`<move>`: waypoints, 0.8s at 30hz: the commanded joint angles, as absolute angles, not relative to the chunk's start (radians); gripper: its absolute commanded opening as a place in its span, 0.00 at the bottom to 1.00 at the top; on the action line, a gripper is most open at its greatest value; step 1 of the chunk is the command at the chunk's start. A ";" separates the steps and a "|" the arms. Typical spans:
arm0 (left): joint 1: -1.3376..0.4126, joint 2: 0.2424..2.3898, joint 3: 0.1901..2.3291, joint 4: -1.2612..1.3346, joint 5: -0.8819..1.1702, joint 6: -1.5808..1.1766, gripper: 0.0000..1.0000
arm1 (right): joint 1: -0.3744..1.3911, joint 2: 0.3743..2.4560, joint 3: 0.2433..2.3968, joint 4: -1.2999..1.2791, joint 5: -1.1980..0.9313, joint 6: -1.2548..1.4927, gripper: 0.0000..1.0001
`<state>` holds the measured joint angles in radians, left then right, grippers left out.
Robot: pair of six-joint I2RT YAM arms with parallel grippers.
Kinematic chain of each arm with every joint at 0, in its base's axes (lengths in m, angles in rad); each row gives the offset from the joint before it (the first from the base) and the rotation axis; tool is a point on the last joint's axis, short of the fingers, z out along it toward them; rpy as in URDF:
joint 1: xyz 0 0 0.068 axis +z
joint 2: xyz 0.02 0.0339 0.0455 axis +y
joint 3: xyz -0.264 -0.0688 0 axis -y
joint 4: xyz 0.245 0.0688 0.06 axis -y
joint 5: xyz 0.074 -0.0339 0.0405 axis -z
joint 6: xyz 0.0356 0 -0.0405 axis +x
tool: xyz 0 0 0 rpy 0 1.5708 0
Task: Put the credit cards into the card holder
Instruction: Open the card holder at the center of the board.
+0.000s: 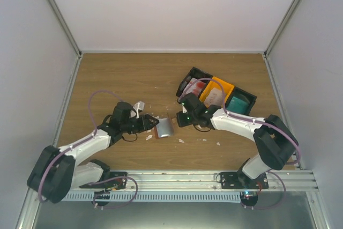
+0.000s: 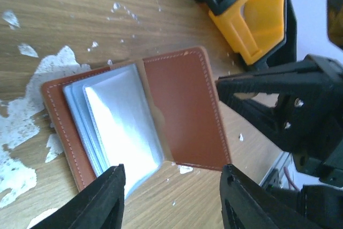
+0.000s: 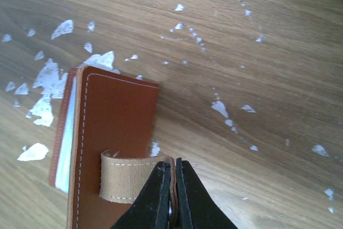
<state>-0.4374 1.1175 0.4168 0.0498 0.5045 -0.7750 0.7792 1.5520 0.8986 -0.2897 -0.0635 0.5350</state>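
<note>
The card holder (image 1: 164, 128) lies open on the wooden table, its brown leather flap (image 2: 182, 105) raised beside pale blue-grey pockets (image 2: 118, 116). My right gripper (image 3: 172, 178) is shut on the holder's tan snap tab (image 3: 128, 178), holding the flap up. My left gripper (image 2: 174, 191) stands open just short of the holder's near edge, with the pockets' edge and bare table showing between its fingers (image 2: 107, 197). The credit cards sit in the bins at the back right: a red-and-white one (image 1: 197, 86), a pale one (image 1: 214, 96) and a teal one (image 1: 238, 103).
A row of black and orange bins (image 1: 224, 87) stands behind the right arm; the orange one (image 2: 257, 14) is close beyond the holder. Small white scraps (image 3: 51, 79) litter the wood around the holder. Grey walls enclose the table.
</note>
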 commanded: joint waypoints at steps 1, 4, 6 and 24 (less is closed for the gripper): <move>-0.437 1.222 0.446 0.179 0.628 -0.747 0.47 | 0.769 1.557 0.881 -0.309 0.021 0.535 0.01; -0.439 1.299 0.478 0.205 0.650 -0.729 0.44 | 0.768 1.557 0.876 -0.303 0.020 0.536 0.00; -0.441 1.355 0.517 0.195 0.657 -0.713 0.42 | 0.767 1.555 0.875 -0.299 0.020 0.537 0.00; -0.442 1.576 0.599 0.052 0.604 -0.624 0.33 | 0.754 1.593 0.831 -0.306 0.163 0.534 0.00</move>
